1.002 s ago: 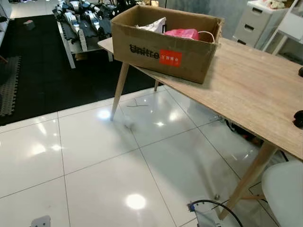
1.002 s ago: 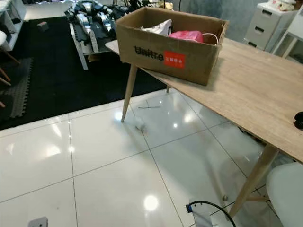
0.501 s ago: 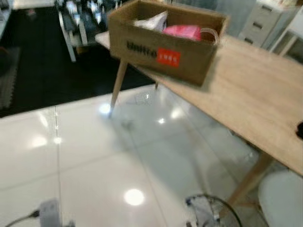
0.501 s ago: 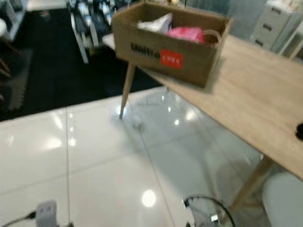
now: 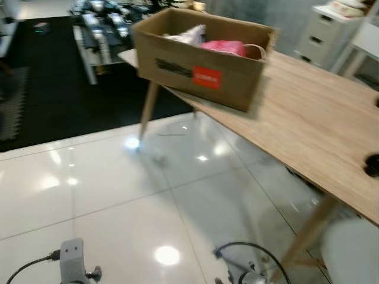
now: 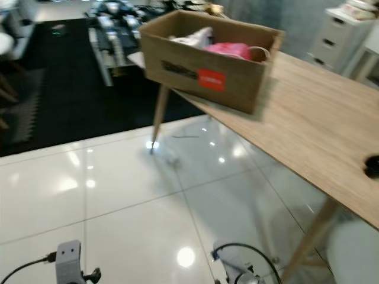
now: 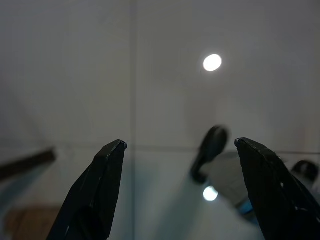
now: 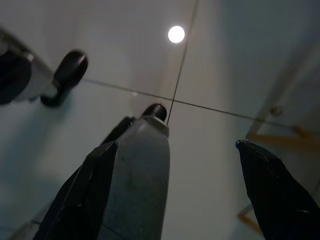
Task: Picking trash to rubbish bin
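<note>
Both arms hang low at the bottom edge of the head views. Left tool (image 7: 177, 187): two black fingers spread wide, nothing between them, pointing down. Right tool (image 8: 177, 187): fingers likewise wide apart, empty, with a grey body part showing behind them in the wrist view.

Robotics workshop (robot parts (image 5: 103, 26) shelved)

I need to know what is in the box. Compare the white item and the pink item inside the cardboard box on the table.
The white item lies toward the box's left end and rises in a crumpled peak above the rim; the pink item lies nearer the middle, lower and rounder. Both lie inside the cardboard box and look soft; the blur hides what they are.
</note>
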Robot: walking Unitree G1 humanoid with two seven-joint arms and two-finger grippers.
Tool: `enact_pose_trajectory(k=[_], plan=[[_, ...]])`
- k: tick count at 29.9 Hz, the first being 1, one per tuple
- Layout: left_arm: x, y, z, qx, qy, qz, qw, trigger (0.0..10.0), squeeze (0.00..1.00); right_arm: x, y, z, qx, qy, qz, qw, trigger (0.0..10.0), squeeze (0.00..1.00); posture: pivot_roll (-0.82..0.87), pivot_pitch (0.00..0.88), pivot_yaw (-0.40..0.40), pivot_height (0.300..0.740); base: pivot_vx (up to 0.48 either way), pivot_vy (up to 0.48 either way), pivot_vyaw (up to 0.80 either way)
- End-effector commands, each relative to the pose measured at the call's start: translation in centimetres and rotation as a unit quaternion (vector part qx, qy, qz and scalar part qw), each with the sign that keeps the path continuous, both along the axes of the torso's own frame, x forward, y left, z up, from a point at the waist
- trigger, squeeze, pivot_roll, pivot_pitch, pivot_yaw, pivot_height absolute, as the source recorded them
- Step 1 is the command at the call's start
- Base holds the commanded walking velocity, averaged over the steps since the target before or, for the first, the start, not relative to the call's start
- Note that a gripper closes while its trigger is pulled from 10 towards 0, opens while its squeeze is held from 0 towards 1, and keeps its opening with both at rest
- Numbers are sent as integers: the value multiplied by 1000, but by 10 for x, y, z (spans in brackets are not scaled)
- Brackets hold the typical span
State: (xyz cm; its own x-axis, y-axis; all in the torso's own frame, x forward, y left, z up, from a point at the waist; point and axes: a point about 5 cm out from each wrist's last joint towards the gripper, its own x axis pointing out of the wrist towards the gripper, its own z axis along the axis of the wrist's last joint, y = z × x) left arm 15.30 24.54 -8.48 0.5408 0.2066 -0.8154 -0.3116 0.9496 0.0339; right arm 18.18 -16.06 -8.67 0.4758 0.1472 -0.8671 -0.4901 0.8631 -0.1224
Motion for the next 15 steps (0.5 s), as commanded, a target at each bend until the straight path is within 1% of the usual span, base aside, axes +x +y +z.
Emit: enact_pose_trajectory(k=[1,3,4,5,6,11,15], plan=[[-14,2,-5,6,27,10,1000,10000,0,-19,-9,-8,-25,31,7,999,10000,0,109,36,-25,740,0,0,731],[-24,7,-7,6,37,29,999,10000,0,-34,-17,-14,-41,58,10,997,10000,0,121,33,-18,740,0,0,728],[-31,9,-9,7,44,33,998,10000,0,-44,-21,-17,-52,75,17,996,10000,0,123,39,-18,740,0,0,725],[-34,10,-10,7,48,32,998,10000,0,-47,-23,-18,-56,78,19,995,10000,0,123,39,-18,740,0,0,725],[-34,10,-10,7,48,32,998,10000,0,-47,-23,-18,-56,78,19,995,10000,0,123,39,-18,740,0,0,725],[-44,14,-11,11,60,29,998,10000,0,-55,-25,-20,-62,92,17,994,10000,0,127,35,-17,740,0,0,726],[-44,14,-11,16,62,20,998,10000,0,-54,-25,-20,-68,92,18,993,10000,0,128,25,-17,740,0,0,731]])
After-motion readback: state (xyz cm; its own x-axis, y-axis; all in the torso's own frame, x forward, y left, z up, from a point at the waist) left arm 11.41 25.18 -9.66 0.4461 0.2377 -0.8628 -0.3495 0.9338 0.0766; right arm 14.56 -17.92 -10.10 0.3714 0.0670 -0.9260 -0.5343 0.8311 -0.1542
